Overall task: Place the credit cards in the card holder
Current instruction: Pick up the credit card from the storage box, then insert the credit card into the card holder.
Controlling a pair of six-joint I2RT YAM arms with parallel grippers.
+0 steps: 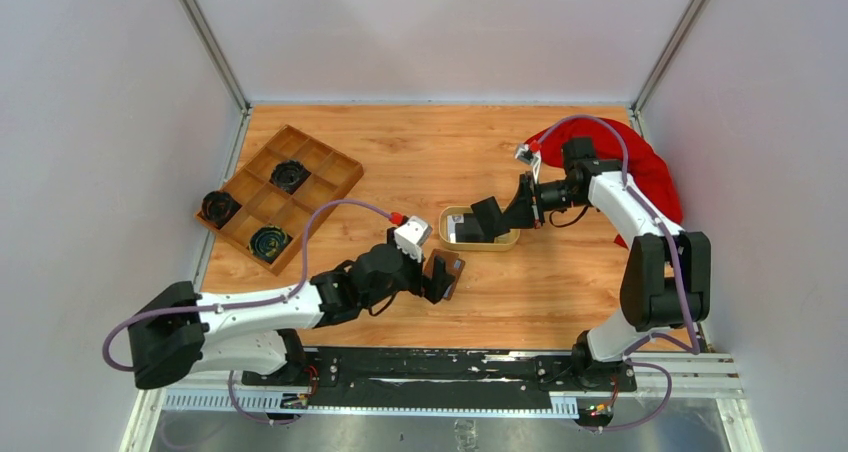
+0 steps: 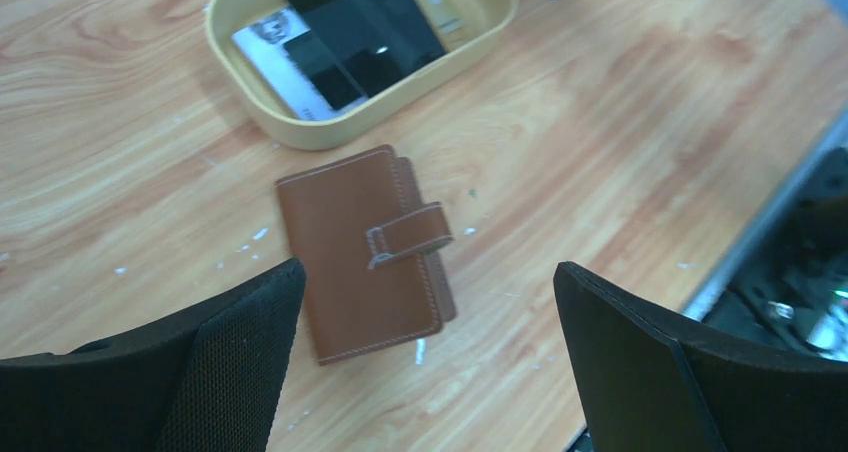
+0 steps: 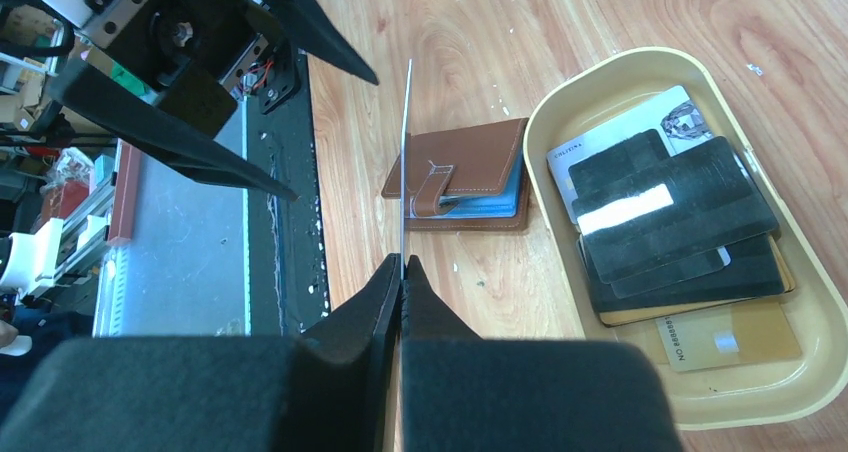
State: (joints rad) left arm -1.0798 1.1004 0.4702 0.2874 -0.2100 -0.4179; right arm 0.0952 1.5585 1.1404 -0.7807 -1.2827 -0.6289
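Note:
The brown card holder (image 2: 360,252) lies closed on the table, its strap fastened, just in front of the tan oval dish (image 2: 300,137). It also shows in the right wrist view (image 3: 470,167) and in the top view (image 1: 455,262). My left gripper (image 2: 425,272) is open and empty, hovering over the holder's near edge. My right gripper (image 3: 403,262) is shut on one thin credit card (image 3: 405,162), seen edge-on, held above the dish (image 3: 560,102). Several more cards lie in the dish: black ones (image 3: 680,212), a whitish-grey one (image 3: 640,132) and a gold one (image 3: 730,342).
A wooden compartment tray (image 1: 280,192) with black round parts stands at the back left. A red cloth (image 1: 650,167) lies at the back right behind the right arm. The black base rail (image 1: 440,367) runs along the near edge.

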